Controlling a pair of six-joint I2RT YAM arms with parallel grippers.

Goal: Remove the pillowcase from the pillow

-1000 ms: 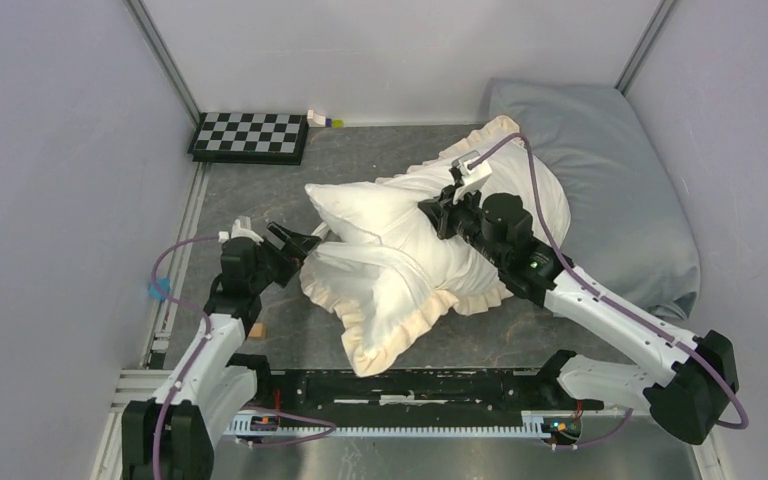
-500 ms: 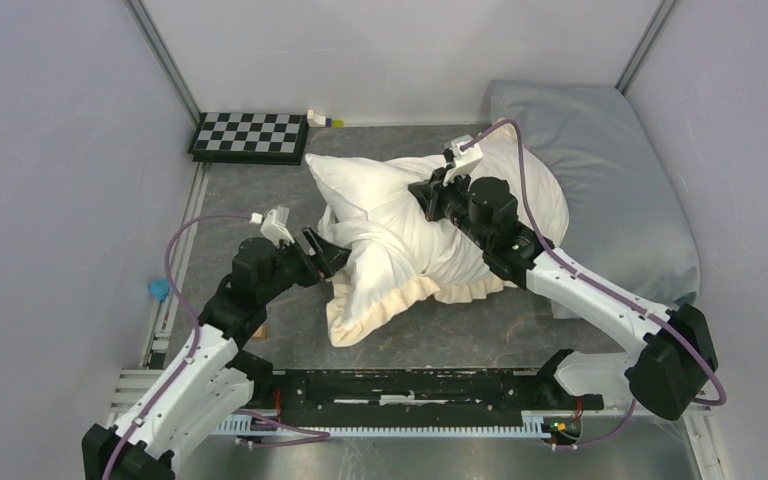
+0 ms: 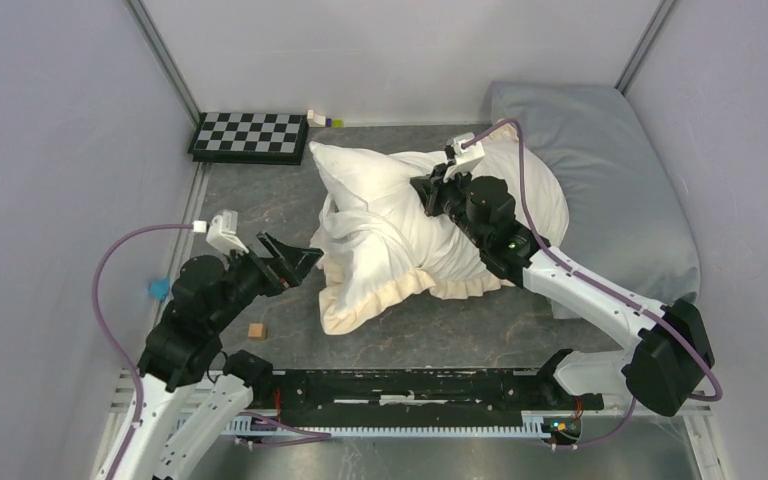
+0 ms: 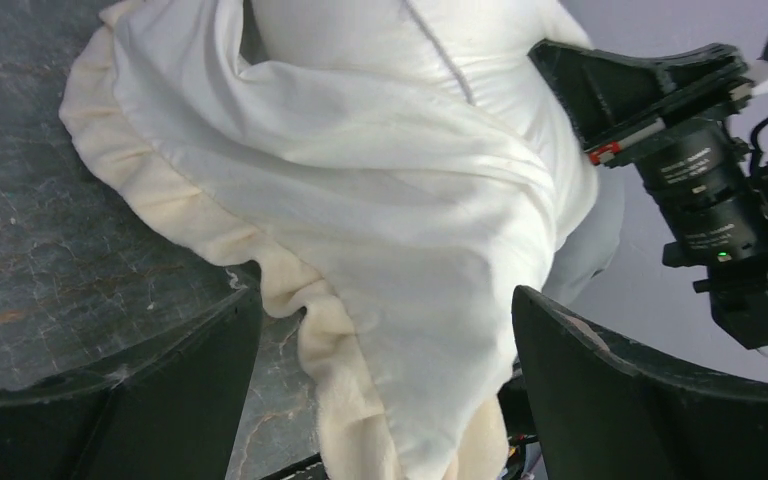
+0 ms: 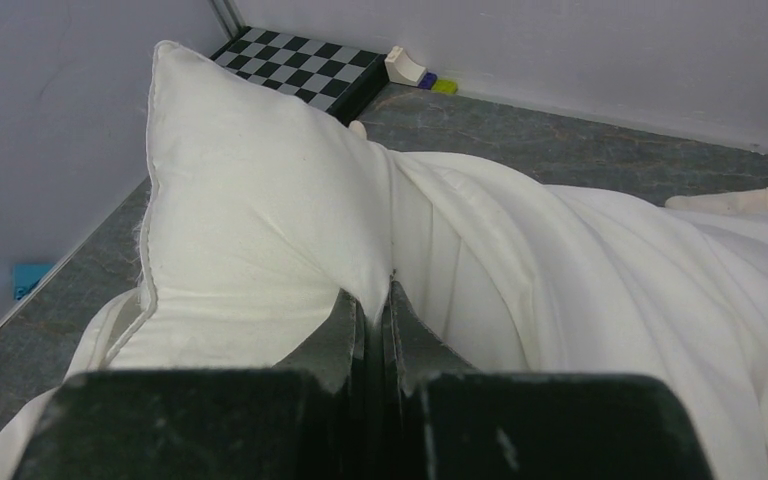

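Observation:
The white pillow (image 3: 360, 172) sticks out toward the back left of the cream pillowcase (image 3: 390, 270), whose frilled edge lies nearest the arms. My right gripper (image 3: 430, 190) is shut, pinching the pillow's white fabric (image 5: 260, 230) at the mouth of the pillowcase (image 5: 610, 280). My left gripper (image 3: 300, 262) is open just left of the pillowcase. In the left wrist view the pillowcase (image 4: 360, 200) and its frill hang between the wide-spread fingers (image 4: 640, 400), touching neither.
A pale blue-grey pillow (image 3: 620, 190) leans in the back right corner. A checkerboard (image 3: 250, 137) and small bits (image 3: 322, 119) lie at the back left. A small wooden block (image 3: 256, 330) sits by the left arm. A black rail (image 3: 410, 385) runs along the near edge.
My right gripper pulled the pillow further back and out of the case. My left gripper rose from the case's edge, staying open. The frilled end shifted left.

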